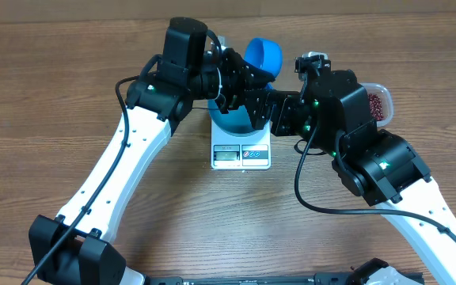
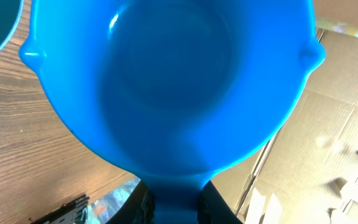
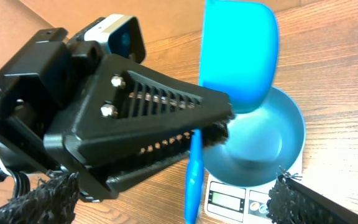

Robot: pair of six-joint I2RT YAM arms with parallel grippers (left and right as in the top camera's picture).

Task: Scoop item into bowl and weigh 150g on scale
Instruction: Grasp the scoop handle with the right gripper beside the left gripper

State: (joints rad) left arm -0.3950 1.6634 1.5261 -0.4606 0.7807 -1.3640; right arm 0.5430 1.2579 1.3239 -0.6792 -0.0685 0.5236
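My left gripper (image 2: 173,202) clenches the handle of an empty blue scoop (image 2: 166,81). My right gripper (image 3: 173,202) stands released, holding nothing. The bowl (image 3: 272,137) sits on the scale (image 3: 235,199) just below the left fingers. The beans (image 1: 380,107) lie in a clear tub (image 1: 386,92), well to the right of the right fingers. I should fill the scoop level, then tip it slowly. The wood-grain table (image 1: 70,63) is otherwise bare; cardboard boxes (image 2: 328,124) stand beyond.

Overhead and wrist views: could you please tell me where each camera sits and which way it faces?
Overhead: above the table, looking straight down on scale, bowl, left arm and right arm.
Left wrist: on the left hand, facing the scoop clamped by its handle; fingertips show below.
Right wrist: on the open right hand, facing the left hand, scoop, bowl and scale.
Shared: overhead and right wrist both show bowl and scale.
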